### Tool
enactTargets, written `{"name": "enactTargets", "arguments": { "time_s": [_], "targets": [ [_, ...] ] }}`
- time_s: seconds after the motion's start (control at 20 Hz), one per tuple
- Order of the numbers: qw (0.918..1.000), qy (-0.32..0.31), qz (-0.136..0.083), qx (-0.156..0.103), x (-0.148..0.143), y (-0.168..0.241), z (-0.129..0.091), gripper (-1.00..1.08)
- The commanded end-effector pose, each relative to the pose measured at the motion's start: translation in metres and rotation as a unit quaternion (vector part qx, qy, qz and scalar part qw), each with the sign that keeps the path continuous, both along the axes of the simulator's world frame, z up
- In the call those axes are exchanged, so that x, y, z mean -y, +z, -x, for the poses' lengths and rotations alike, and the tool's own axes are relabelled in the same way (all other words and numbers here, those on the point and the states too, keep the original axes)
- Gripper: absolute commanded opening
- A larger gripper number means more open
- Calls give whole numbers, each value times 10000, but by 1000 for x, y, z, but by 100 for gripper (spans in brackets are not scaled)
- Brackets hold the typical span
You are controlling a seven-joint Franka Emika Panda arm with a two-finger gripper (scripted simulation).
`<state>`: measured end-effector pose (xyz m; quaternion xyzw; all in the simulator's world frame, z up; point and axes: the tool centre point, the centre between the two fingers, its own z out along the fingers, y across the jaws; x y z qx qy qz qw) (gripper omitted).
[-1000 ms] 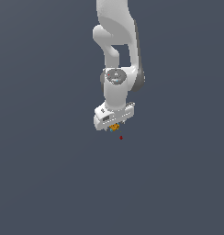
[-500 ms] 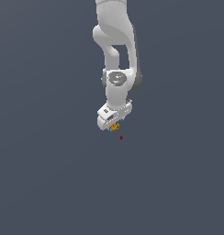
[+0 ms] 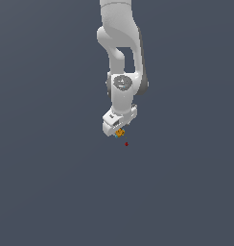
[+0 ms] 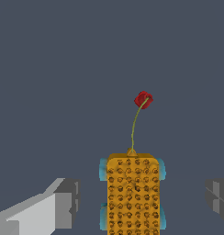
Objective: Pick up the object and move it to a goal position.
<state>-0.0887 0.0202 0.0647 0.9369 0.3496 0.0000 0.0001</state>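
Orange speckled object (image 4: 133, 193) sits between the fingers (image 4: 137, 202), which are spread wide with gaps on both sides, so nothing's gripped yet. Its green strand runs to a red tip (image 3: 126, 143) at about 5 o'clock of the fingers in the exterior view. Grasp, lift and the carry to goal all look left to do.

i find no text, label, brand, number or sign to read in either view. my white jointed arm (image 3: 120, 57) carries no lettering, and the flat dark grey ground (image 3: 47, 182) is unmarked. the small orange-yellow dimpled block with teal side pieces (image 4: 132, 193) shows only its pattern of pits, no characters, and nothing is written on its thin green strand (image 4: 134, 126) or the strand's dark red tip (image 4: 143, 99).
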Motion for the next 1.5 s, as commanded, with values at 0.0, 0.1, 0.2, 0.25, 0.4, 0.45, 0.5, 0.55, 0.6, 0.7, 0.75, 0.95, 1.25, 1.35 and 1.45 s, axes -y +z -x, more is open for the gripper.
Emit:
{"name": "enactTargets", "arguments": {
  "time_s": [0.0, 0.1, 0.2, 0.25, 0.4, 0.45, 0.5, 0.55, 0.6, 0.7, 0.75, 0.95, 1.25, 1.35, 1.45],
  "targets": [
    [10000, 3, 0, -2, 0, -4, 0, 100],
    [10000, 5, 0, -2, 0, -9, 1, 100],
    [10000, 11, 0, -2, 0, -18, 1, 100],
    [10000, 13, 0, -2, 0, -22, 1, 100],
    [10000, 19, 0, -1, 0, -37, 2, 100],
    [10000, 23, 0, -1, 0, -40, 2, 100],
    [10000, 23, 0, -1, 0, -43, 2, 100],
    [10000, 25, 0, -1, 0, -45, 2, 100],
    [10000, 25, 0, -1, 0, -47, 1, 100],
    [10000, 25, 0, -1, 0, -49, 1, 100],
    [10000, 27, 1, -1, 0, -49, 1, 100],
    [10000, 27, 1, -1, 0, -49, 1, -100],
    [10000, 27, 1, -1, 0, -49, 1, -100],
    [10000, 23, 3, 4, 1, -48, 1, -100],
    [10000, 23, 3, 4, 0, -46, 1, -100]
  ]
}}
